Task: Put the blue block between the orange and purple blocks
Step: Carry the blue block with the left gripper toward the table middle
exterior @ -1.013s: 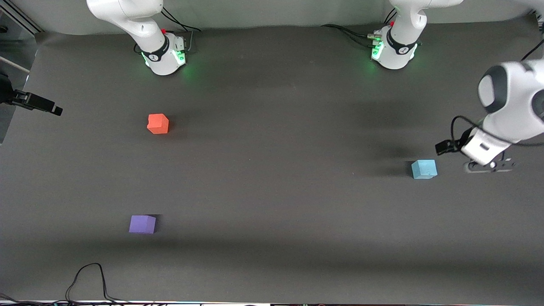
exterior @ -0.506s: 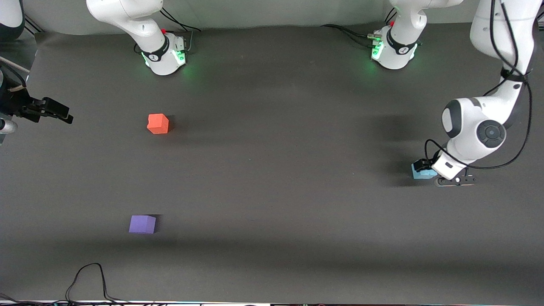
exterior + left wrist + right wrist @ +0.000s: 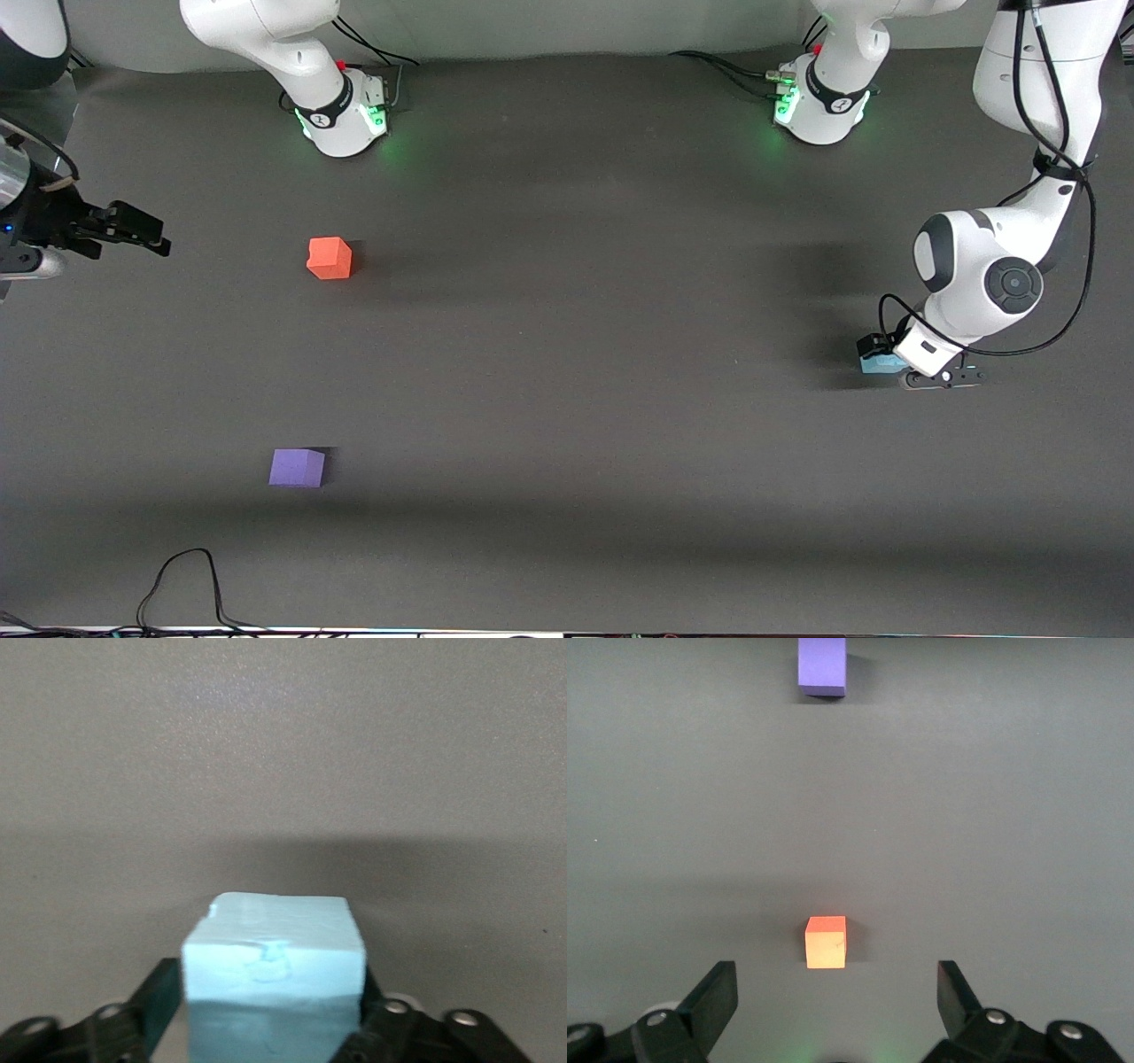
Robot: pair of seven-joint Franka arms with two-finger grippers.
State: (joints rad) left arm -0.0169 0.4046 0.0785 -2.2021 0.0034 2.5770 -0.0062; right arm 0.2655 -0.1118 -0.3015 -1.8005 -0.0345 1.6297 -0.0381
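The blue block [image 3: 872, 363] rests on the dark table at the left arm's end, mostly covered by the arm's hand. My left gripper [image 3: 887, 361] is down around it, and in the left wrist view the blue block [image 3: 273, 970] fills the left gripper [image 3: 270, 1014], a finger on each side, not yet pressing. The orange block [image 3: 330, 258] and the purple block [image 3: 297, 467] sit apart at the right arm's end, the purple one nearer the front camera. My right gripper [image 3: 146, 233] hovers open at that end, beside the orange block [image 3: 826, 942]; the purple block [image 3: 822, 665] also shows past the right gripper [image 3: 837, 992].
The two arm bases [image 3: 341, 115] [image 3: 819, 106] stand along the table's back edge. A black cable [image 3: 182, 580] loops onto the table at the front edge near the purple block. Dark mat stretches between the blocks.
The left arm came straight down over the blue block and its fingers started to close. The right gripper crept a little toward the orange block.
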